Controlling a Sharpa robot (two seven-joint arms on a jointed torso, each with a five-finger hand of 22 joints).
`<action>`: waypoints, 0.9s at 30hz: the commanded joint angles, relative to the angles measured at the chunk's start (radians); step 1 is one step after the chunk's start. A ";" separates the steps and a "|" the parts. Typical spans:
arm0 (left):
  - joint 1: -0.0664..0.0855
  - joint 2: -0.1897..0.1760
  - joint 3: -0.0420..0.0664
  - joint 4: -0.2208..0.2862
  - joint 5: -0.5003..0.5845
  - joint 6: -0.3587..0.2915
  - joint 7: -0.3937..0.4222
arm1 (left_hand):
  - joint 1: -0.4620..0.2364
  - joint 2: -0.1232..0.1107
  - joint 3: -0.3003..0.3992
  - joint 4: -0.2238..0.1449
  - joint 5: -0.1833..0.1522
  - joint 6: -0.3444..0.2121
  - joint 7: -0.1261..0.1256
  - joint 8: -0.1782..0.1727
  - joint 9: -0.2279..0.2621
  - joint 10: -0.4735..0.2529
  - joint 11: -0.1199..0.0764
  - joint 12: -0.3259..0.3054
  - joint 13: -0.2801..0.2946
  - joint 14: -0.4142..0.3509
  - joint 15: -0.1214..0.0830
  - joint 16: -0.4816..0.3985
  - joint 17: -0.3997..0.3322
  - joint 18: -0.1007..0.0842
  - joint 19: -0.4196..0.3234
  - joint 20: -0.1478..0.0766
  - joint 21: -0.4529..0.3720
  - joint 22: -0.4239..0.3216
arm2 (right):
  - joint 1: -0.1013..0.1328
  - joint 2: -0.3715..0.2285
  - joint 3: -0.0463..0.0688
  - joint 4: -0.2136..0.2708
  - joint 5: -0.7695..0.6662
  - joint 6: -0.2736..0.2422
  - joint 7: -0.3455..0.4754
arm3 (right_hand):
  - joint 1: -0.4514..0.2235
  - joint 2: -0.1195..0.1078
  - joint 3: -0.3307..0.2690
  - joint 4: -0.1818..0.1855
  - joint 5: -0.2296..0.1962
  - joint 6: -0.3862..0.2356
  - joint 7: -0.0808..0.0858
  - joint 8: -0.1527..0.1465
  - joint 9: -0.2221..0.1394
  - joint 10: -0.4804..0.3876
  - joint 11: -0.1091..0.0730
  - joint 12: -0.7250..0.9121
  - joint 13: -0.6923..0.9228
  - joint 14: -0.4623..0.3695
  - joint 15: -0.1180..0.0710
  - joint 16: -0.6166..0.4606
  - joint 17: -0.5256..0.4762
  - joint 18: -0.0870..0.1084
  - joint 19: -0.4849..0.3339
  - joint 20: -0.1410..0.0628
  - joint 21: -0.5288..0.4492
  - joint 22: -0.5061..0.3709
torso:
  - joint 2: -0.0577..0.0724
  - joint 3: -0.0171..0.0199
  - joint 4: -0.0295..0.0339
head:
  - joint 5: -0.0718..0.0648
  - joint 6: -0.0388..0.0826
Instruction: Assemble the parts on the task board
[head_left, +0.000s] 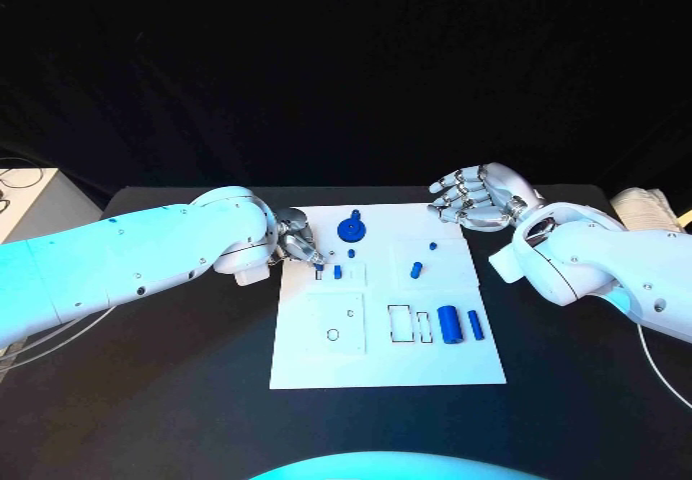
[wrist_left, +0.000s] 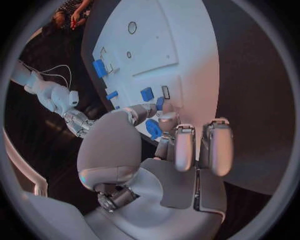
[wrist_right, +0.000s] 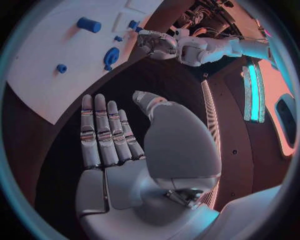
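The white task board (head_left: 387, 360) lies mid-table. My left hand (head_left: 299, 245) reaches over its far left corner, and its thumb and a finger pinch a small blue peg (head_left: 319, 266) (wrist_left: 159, 102) just above the board. Next to it are another small peg (head_left: 338, 271), a blue gear (head_left: 352, 230) (wrist_left: 152, 128) (wrist_right: 111, 55) and a tiny blue part (head_left: 351, 253). Two small blue pieces (head_left: 415, 268) (head_left: 433, 244) lie further right. A blue cylinder (head_left: 451, 324) (wrist_left: 99, 67) and a blue bar (head_left: 476, 324) rest near the right edge. My right hand (head_left: 476, 197) (wrist_right: 106, 135) hovers beyond the far right corner, fingers extended, holding nothing.
The board has several empty cut-outs: a rectangular slot (head_left: 401, 322), a narrow slot (head_left: 424, 322) and round holes (head_left: 333, 335) on its near left plate. A pale object (head_left: 649, 210) sits at the table's far right edge. Black tabletop surrounds the board.
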 joint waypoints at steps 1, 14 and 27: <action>0.000 0.000 0.000 0.008 -0.014 0.058 -0.006 | 0.003 0.009 0.167 -0.173 0.003 0.008 -0.002 0.004 0.001 0.006 0.001 0.005 0.001 0.082 -0.006 0.006 0.189 -0.012 0.006 -0.001 0.006 0.107 | 0.000 0.000 0.000 0.001 -0.003 0.010 0.006 | 0.001 0.009 -0.001 -0.003 0.007 0.002 0.061 0.003 -0.001 -0.001 0.002 0.003 -0.001 -0.002 -0.003 -0.004 -0.001 0.005 -0.005 0.000 -0.001 -0.001 | 0.000 0.0005 -0.0013 | 0.001 -0.002; -0.001 -0.002 0.000 0.011 -0.021 0.074 -0.010 | 0.003 0.008 0.167 -0.174 0.005 0.009 -0.002 0.003 0.001 0.006 0.000 0.004 0.000 0.082 -0.006 0.007 0.190 -0.012 0.006 -0.001 0.006 0.107 | -0.001 -0.001 0.000 0.001 -0.003 0.011 0.006 | 0.001 0.009 -0.001 -0.004 0.008 0.002 0.061 0.003 -0.001 -0.001 0.002 0.004 -0.001 -0.001 -0.003 -0.004 -0.001 0.005 -0.005 0.001 -0.001 -0.003 | -0.001 0.0007 0.0003 | 0.000 -0.003; -0.004 -0.010 0.000 0.015 -0.029 0.075 -0.011 | 0.003 0.007 0.168 -0.174 0.007 0.009 -0.002 0.003 0.001 0.007 0.000 0.005 0.001 0.082 -0.006 0.007 0.189 -0.012 0.006 -0.001 0.006 0.107 | -0.001 -0.002 0.000 0.001 -0.003 0.012 0.006 | 0.001 0.009 -0.001 -0.004 0.008 0.002 0.061 0.003 -0.001 -0.001 0.002 0.004 -0.001 -0.001 -0.003 -0.004 -0.001 0.005 -0.005 0.001 -0.001 -0.003 | 0.000 0.0007 -0.0009 | 0.001 -0.005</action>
